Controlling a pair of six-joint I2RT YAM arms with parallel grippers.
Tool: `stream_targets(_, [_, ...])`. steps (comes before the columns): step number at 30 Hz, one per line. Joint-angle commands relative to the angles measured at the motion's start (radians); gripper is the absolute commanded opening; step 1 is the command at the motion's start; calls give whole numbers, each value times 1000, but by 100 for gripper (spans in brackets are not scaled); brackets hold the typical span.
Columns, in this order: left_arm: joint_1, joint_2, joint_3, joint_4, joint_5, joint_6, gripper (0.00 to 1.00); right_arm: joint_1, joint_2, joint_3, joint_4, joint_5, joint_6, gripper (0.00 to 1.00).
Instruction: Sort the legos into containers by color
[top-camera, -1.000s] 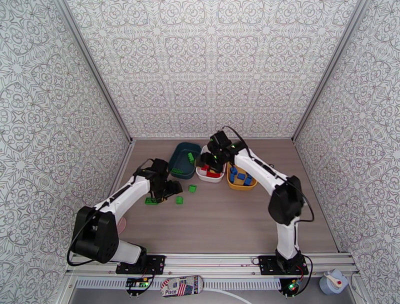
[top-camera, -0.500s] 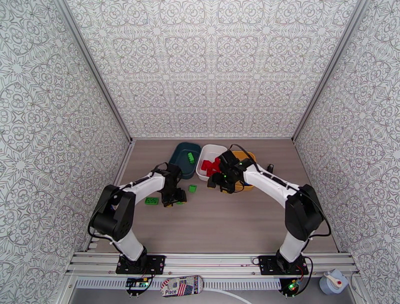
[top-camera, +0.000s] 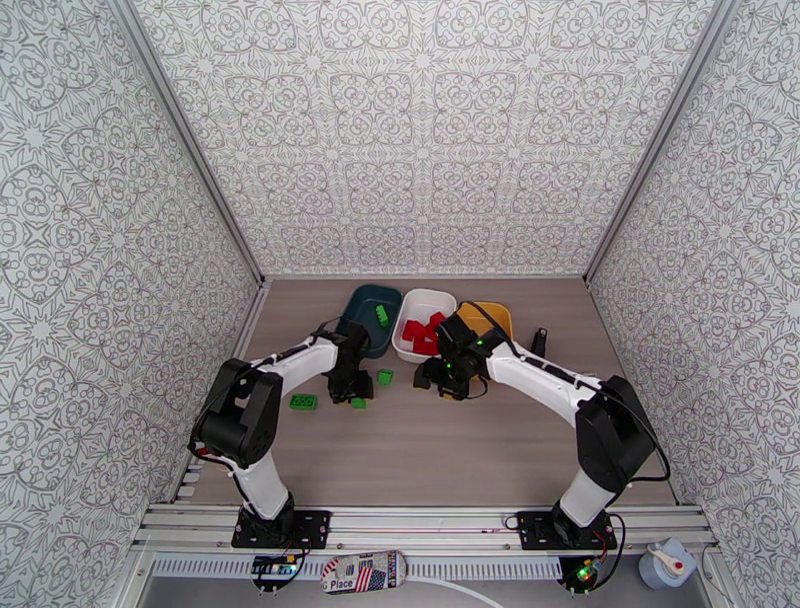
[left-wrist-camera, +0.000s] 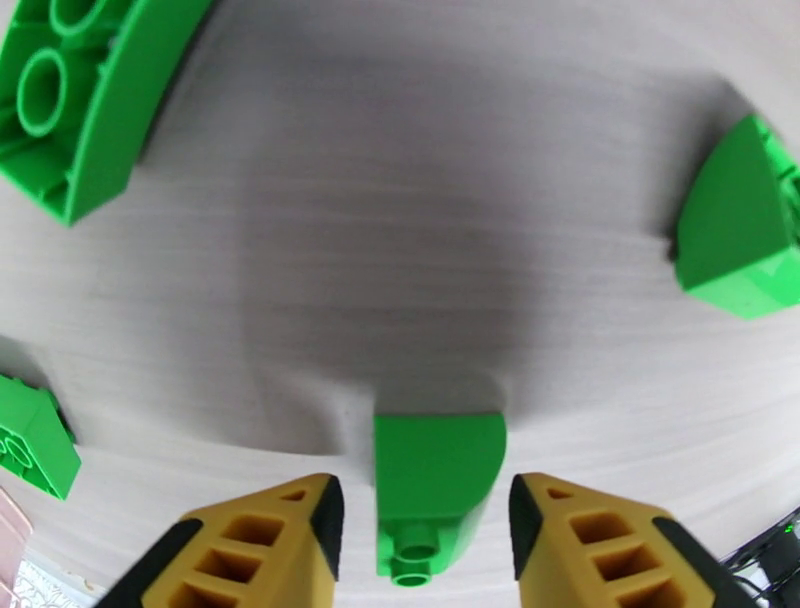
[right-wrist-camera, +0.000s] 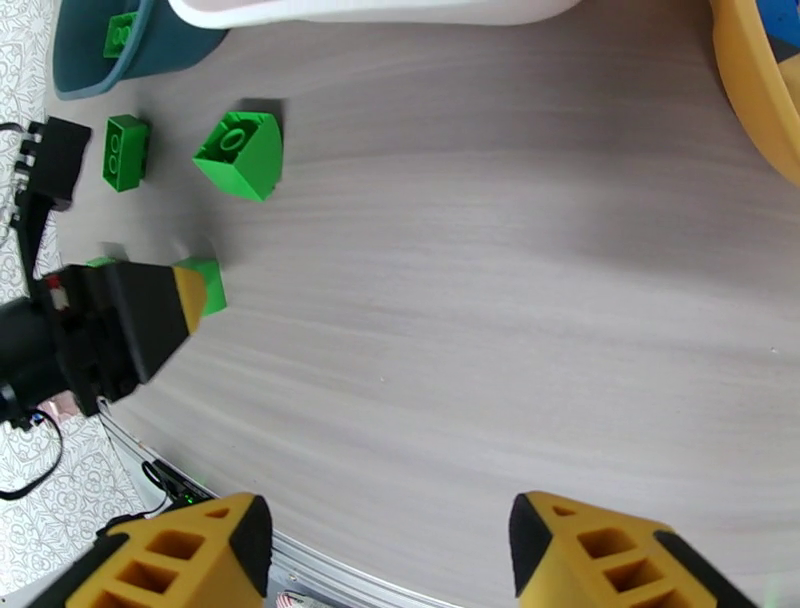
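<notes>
A small green lego (left-wrist-camera: 437, 465) lies on the table between the fingers of my left gripper (left-wrist-camera: 422, 497). The jaws stand close around it, with a narrow gap still showing on the left side. From above, that gripper (top-camera: 352, 388) hangs over the brick (top-camera: 358, 403). Three more green legos (top-camera: 303, 402) (top-camera: 384, 377) lie nearby. The dark teal container (top-camera: 362, 330) holds a green lego (top-camera: 381, 315). Red legos (top-camera: 418, 332) fill the white container (top-camera: 425, 300). The yellow container (top-camera: 490, 315) is partly hidden by my right arm. My right gripper (right-wrist-camera: 385, 520) is open and empty above bare table.
A small black object (top-camera: 540, 342) stands right of the yellow container. Patterned walls close in the table on three sides. The metal rail (top-camera: 420, 525) with both arm bases runs along the near edge. Bare tabletop stretches in front of the containers.
My left gripper moved right onto the small green lego and its jaws narrowed around it. My right gripper drew back from over the white container to the table in front of it.
</notes>
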Motion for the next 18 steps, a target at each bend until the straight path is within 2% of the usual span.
stream_targets(1, [-19,16,14,-38,-34,24,48,9,-39,-27,22,25,24,67])
stream_targets(10, [-29,3,20,-43,-21,14,35,10,-39,-32,27,21,26,66])
stream_targets(18, [-2,-99,4,-25,57,-34,32,11,-19,-8,25,10,18,66])
